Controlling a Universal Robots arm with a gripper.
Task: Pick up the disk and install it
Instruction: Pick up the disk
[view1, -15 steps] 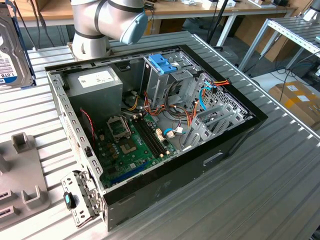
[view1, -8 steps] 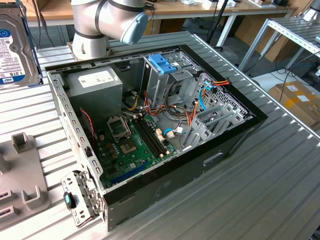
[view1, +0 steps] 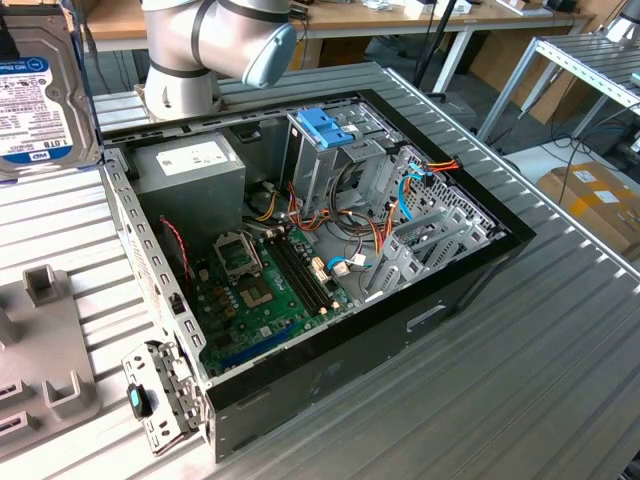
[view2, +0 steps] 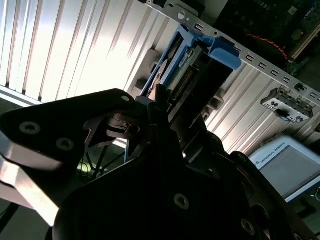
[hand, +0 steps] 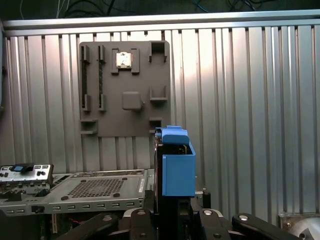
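Disk (view1: 30, 100) is clamped edge-on in the gripper (hand: 172, 212), at 10 o'clock from the open computer case (view1: 330, 380) in the exterior view. Any tilt during insertion could jam it against the drive cage (view1: 320, 170).

Robotics lab / PC-assembly workshop, non-domestic.
- 1 industrial robot arm (view1: 215, 40) mounted at ribbed aluminium bench (view1: 520, 380).
- Desktop PC case (view1: 400, 340), side off, mainboard & cabling exposed.
- Grey fixture plate (hand: 125, 90) w/ part slots.
- Claw (hand: 172, 214) clamped on disk (hand: 176, 170).
- Grey screen pendant (view2: 285, 162).
- Bkgd: further benches (view1: 400, 20), metal-frame rack (view1: 590, 60), cardboard box (view1: 595, 200), loose floor cables (view1: 575, 150).
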